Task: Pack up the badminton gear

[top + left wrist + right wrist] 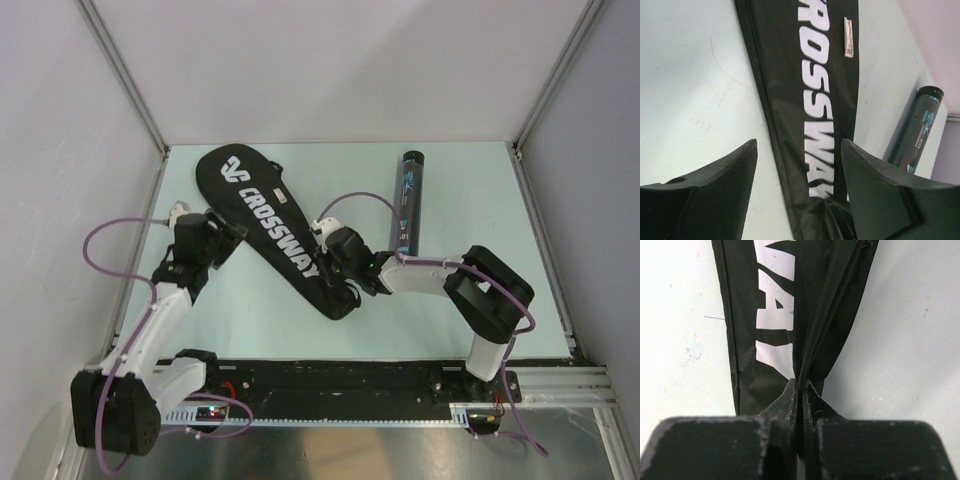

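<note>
The black racket bag (265,205) with white CROSSWAY lettering lies diagonally across the table, wide end at the back left, narrow end toward the front middle. A black cylindrical tube (408,200) lies to its right, apart from it. My left gripper (232,232) hovers open at the bag's left edge. In the left wrist view its fingers (725,180) straddle the lettered strip of the bag (805,75) with nothing pinched. My right gripper (801,385) is shut on the bag's zipper edge (840,295) near the narrow end, which in the top view is at the right gripper (335,272).
The pale green table is bounded by grey walls at the back and both sides. The tube (917,125) shows at the right of the left wrist view. A small white tag (848,37) sits on the bag. Purple cables loop off both arms.
</note>
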`<control>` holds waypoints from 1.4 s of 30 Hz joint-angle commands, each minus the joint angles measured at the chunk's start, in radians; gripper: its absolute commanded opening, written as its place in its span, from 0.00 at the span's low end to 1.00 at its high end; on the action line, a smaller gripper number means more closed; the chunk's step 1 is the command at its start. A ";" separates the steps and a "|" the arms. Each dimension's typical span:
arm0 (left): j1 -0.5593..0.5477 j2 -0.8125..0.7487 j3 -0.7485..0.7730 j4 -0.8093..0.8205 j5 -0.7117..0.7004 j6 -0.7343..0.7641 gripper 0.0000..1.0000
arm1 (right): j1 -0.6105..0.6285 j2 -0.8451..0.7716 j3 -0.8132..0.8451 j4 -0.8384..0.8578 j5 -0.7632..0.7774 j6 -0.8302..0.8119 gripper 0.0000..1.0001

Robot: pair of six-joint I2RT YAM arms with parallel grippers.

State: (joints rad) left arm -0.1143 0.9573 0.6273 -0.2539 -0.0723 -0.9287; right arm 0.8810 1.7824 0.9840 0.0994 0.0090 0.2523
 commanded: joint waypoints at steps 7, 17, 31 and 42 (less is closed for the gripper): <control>-0.028 0.315 0.403 -0.098 -0.021 0.164 0.73 | 0.293 -0.108 -0.089 0.038 0.581 -0.337 0.00; -0.093 0.438 0.605 -0.177 -0.048 0.263 0.74 | 0.493 -0.069 -0.159 0.350 1.017 -0.676 0.00; -0.138 0.542 0.620 -0.216 -0.001 0.280 0.76 | 0.706 0.202 -0.204 1.349 1.171 -1.704 0.00; -0.156 0.714 0.667 -0.254 0.020 0.294 0.75 | 0.772 0.260 -0.173 1.378 1.188 -1.744 0.00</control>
State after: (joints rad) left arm -0.2550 1.5948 1.2388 -0.4847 -0.0723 -0.6632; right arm 1.6295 2.0377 0.7719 1.2266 1.1812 -1.4265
